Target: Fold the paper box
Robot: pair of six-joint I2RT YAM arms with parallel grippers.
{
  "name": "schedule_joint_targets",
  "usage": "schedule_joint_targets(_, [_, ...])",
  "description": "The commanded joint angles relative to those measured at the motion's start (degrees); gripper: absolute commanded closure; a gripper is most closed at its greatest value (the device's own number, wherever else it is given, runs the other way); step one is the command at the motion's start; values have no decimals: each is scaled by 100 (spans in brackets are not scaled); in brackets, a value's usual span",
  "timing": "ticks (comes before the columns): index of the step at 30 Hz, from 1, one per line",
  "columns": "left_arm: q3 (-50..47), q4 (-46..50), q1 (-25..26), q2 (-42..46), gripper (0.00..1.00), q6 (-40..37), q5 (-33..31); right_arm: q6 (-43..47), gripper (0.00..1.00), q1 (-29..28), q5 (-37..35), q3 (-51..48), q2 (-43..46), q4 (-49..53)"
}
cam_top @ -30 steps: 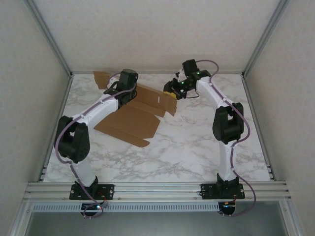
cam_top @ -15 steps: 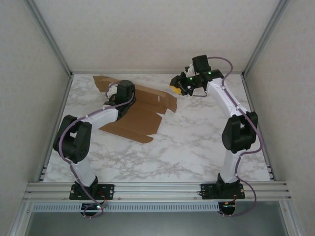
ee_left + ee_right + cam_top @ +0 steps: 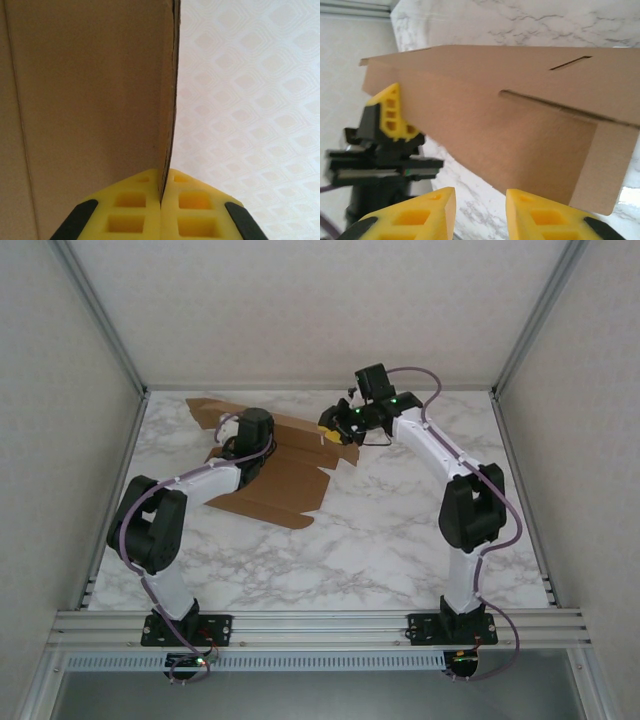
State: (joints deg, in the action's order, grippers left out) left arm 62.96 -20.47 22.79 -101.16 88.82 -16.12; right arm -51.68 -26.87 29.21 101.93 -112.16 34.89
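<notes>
From the overhead camera I see the plain brown cardboard paper box [image 3: 280, 478], unfolded as a flat die-cut sheet with flaps and slits, on the far left part of the white marble table [image 3: 400, 525]. Most of it lies low on the table, and its far edge runs close to the back wall. The left arm's black wrist covers the middle of the sheet from above, so I can't make out there how its fingers meet the cardboard.

The left wrist camera settles it. The left gripper [image 3: 161, 192] is clenched on the paper box, its two yellow fingers pressed together with a thin cardboard edge pinched between them. The panel rises straight up from the pinch and covers the left half of that view. Its far end is cut off at the top, and to the right I see a pale patterned wall [image 3: 250, 100].

On the right wrist camera the right gripper [image 3: 480, 206] is released, its yellow fingertips parted with nothing between them. The cardboard's lower edge sits beyond the tips, and I can't tell whether they touch it. A short slit [image 3: 570, 62] and a long cut [image 3: 545, 106] mark the panel, whose right end runs out of the picture. The other arm's yellow fingers show at the panel's left edge, blurred.
</notes>
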Motion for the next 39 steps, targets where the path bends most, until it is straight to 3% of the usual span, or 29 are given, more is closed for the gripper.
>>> schedule_joint_targets(1, [-178,245,24,125,100,110,-146,-28,68,16,-275,14,-194,-111])
schedule_joint_targets(14, [1,1210,328,519,100,592,-549,-352,60,82,751,197,-745,-1042])
schedule_joint_targets(24, [218,2146,677,631,100,1269,-937,-23,61,109,1703,752,-1008,-758])
schedule_joint_targets(31, [805,2429,481,363,100,611,-1014,226,63,147,1781,1354,-1332,-56])
schedule_joint_targets(39, [895,2114,304,-207,100,405,-526,-328,66,143,1892,1586,-1804,-552])
